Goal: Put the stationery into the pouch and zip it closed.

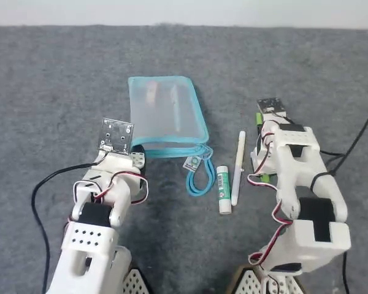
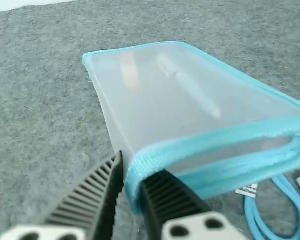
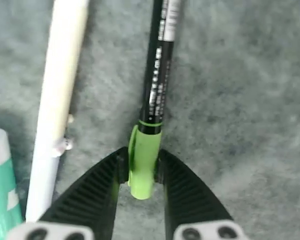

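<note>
A translucent pouch (image 1: 165,113) with teal trim lies mid-table, its mouth toward the arms. My left gripper (image 2: 134,172) is shut on the trim at the mouth's corner (image 1: 137,153). Through the pouch wall (image 2: 190,105) a white pen and an orange item show faintly inside. My right gripper (image 3: 141,157) is shut on the green cap of a black pen (image 3: 157,75) that lies on the carpet. The right arm (image 1: 291,153) covers most of that pen in the high view. A white pen (image 1: 238,165) (image 3: 60,95) and a green-and-white glue stick (image 1: 224,188) (image 3: 0,190) lie between pouch and right arm.
A teal loop strap (image 1: 199,179) with a small tag trails from the pouch's mouth toward the glue stick. Grey carpet (image 1: 49,92) covers the table, with open room to the far left and far right. Cables run beside both arm bases.
</note>
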Robot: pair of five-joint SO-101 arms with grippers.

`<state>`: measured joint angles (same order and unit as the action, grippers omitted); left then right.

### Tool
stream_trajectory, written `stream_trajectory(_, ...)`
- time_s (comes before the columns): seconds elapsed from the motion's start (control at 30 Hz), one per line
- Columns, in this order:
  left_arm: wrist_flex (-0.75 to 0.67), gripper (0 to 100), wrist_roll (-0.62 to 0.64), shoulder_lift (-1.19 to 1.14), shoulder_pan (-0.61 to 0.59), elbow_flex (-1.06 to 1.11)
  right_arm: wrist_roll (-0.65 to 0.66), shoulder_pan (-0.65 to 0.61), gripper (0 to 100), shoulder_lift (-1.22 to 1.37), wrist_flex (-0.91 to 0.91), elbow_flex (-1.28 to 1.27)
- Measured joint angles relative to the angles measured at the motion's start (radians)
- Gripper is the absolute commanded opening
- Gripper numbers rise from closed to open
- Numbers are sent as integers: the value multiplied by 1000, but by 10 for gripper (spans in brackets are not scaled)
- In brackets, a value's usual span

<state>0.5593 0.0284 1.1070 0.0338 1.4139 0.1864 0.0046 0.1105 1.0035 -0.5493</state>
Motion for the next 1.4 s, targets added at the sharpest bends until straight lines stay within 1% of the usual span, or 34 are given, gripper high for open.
stream_trajectory(0.1,0,11,0,0,0,0,0,0,8,-71,52,-3)
stream_trajectory(0.2,0,11,0,0,0,0,2,-8,8,-198,124,-3)
stream_trajectory(0.33,0,11,0,0,0,0,3,-71,8,-430,238,-3)
stream_trajectory(0.43,0,11,0,0,0,0,9,-153,8,-611,328,-3)
stream_trajectory(0.57,0,11,0,0,0,0,104,-353,8,-776,460,-3)
stream_trajectory(0.7,0,11,0,0,0,0,146,-532,8,-813,571,-3)
stream_trajectory(0.77,0,11,0,0,0,0,147,-578,8,-815,589,-3)
stream_trajectory(1.13,0,11,0,0,0,0,152,-608,8,-816,591,-3)
stream_trajectory(1.33,0,11,0,0,0,0,153,-700,8,-816,591,-3)
stream_trajectory(1.4,0,11,0,0,0,0,153,-713,8,-816,591,-3)
